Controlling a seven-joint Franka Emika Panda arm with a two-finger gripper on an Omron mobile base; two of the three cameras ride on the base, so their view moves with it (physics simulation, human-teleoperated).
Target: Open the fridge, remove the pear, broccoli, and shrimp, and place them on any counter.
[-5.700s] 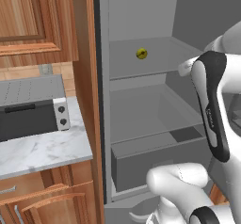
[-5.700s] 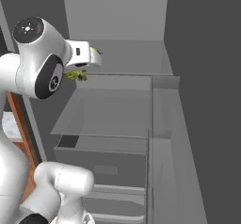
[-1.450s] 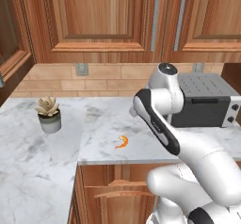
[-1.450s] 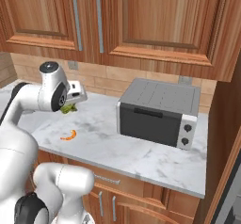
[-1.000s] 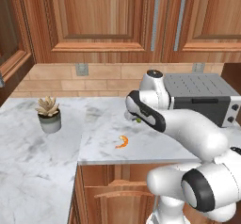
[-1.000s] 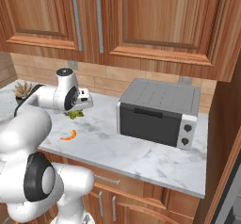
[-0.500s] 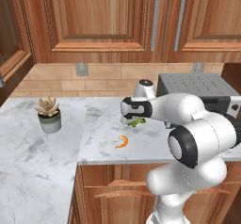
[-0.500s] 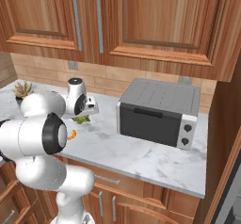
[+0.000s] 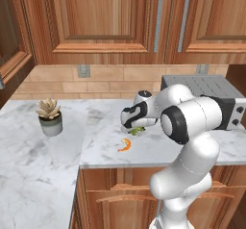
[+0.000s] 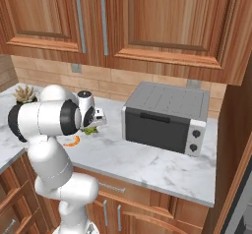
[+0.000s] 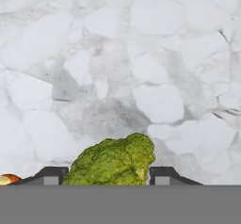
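Lowered since the previous frame, the end effector (image 11: 107, 175) clasps the broccoli (image 11: 114, 161) against the bench (image 9: 101, 141), beside the shrimp (image 9: 125, 145). Florets point away from the hand; stalk axis cannot be told.

White Franka arm (image 9: 192, 127), glossy rounded link shells. Dark grey to black discs at joints, one large round cap facing camera in both base views. Thick bulbous elbow, narrower waist below, wide rounded base segment. Small white hand housing with dark band and short dark cylindrical cap on top. Gripper (image 11: 106, 176): two small dark finger tips, flat tops, each with pale grey inset.
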